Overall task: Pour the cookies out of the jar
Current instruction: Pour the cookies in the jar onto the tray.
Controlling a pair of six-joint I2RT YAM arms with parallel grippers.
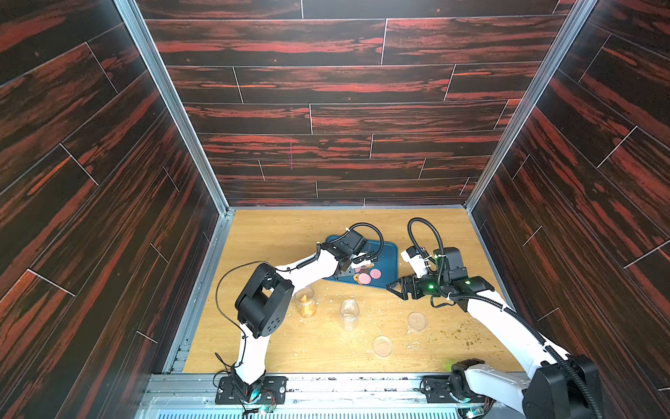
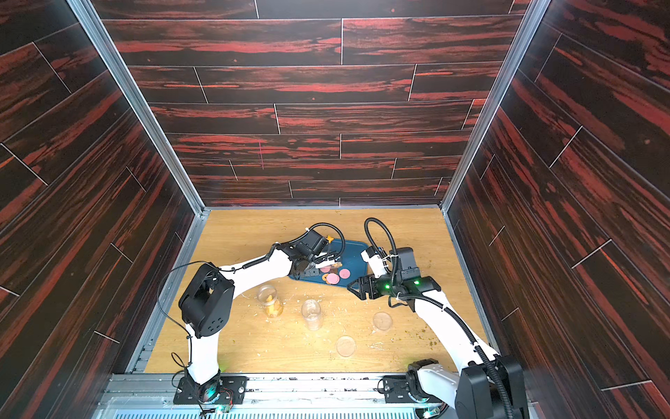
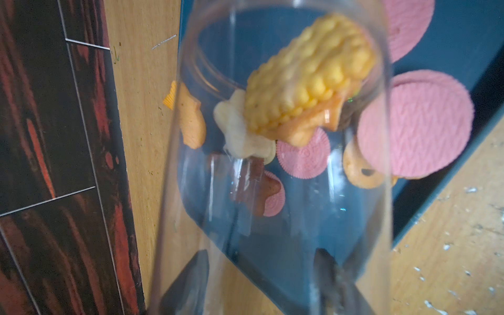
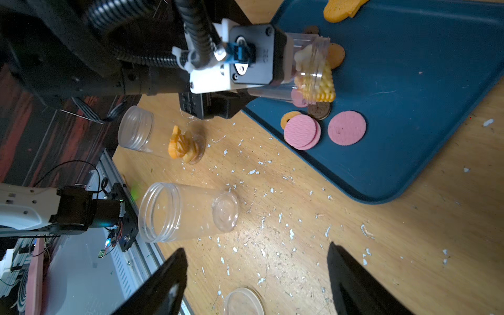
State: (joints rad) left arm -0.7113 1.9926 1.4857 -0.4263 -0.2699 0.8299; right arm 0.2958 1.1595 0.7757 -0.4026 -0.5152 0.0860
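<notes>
Desk (image 1: 275,348), near edge to far: two clear round lids (image 1: 382,345) lying flat right of centre, near the front edge; pale crumbs (image 4: 272,191) scattered mid-desk; empty jar (image 1: 349,314) upright at centre; second jar (image 1: 305,304) upright to its left, holding orange and yellow biscuits; right gripper (image 4: 256,246) spread, holding nothing, hovering just off the tray's near right corner; blue tray (image 4: 409,109) at far centre, set askew to the desk edges; left gripper (image 3: 261,256) pinching the held jar (image 4: 311,68) near its base, above the tray's near left part; cookies (image 4: 346,128), pink rounds with a brown one and a ring, lying on the tray close to its near rim; one orange biscuit (image 2: 330,238) at the tray's far edge. Hazards, as judged: the yellow ridged biscuit (image 3: 308,79) sits crosswise at the neck over an orange one and may jam the mouth; a hard shake could throw pieces over the near rim onto the desk; the smooth wall may slip in the pinch. Held jar's long axis follows the left arm's reach, left edge toward right, tipped well over; mouth points rightward and down at the tray.
</notes>
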